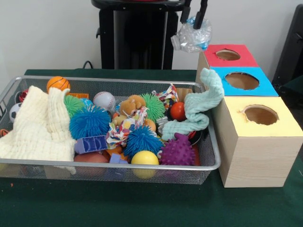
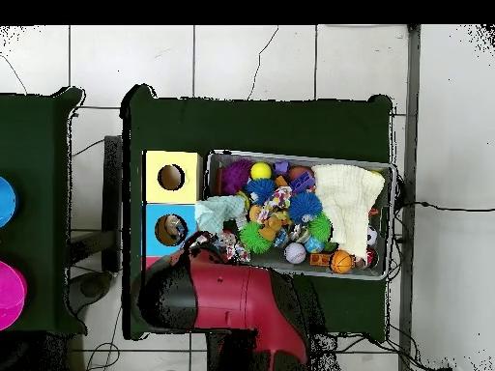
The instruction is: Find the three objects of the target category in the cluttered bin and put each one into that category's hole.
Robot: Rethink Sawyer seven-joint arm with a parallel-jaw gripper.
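My gripper [image 1: 193, 22] hangs at the top of the front view, shut on a crumpled clear plastic bottle [image 1: 191, 37]. The bottle is in the air behind the far right corner of the wire mesh bin [image 1: 118, 168], just left of the red-topped box. The blue-topped hole [image 1: 242, 80] lies below and to the right of it. In the overhead view my red arm [image 2: 242, 299] covers the gripper and the bottle; the bin [image 2: 300, 156] and the blue-topped hole [image 2: 171, 230] show there. No other bottle shows among the bin's clutter.
The red-topped hole [image 1: 227, 55] and yellow-topped hole [image 1: 261, 115] flank the blue one. A mint cloth [image 1: 201, 106] drapes over the bin's right rim against the blue box. A cream muslin cloth [image 1: 40, 125], spiky balls [image 1: 90, 122] and small toys fill the bin.
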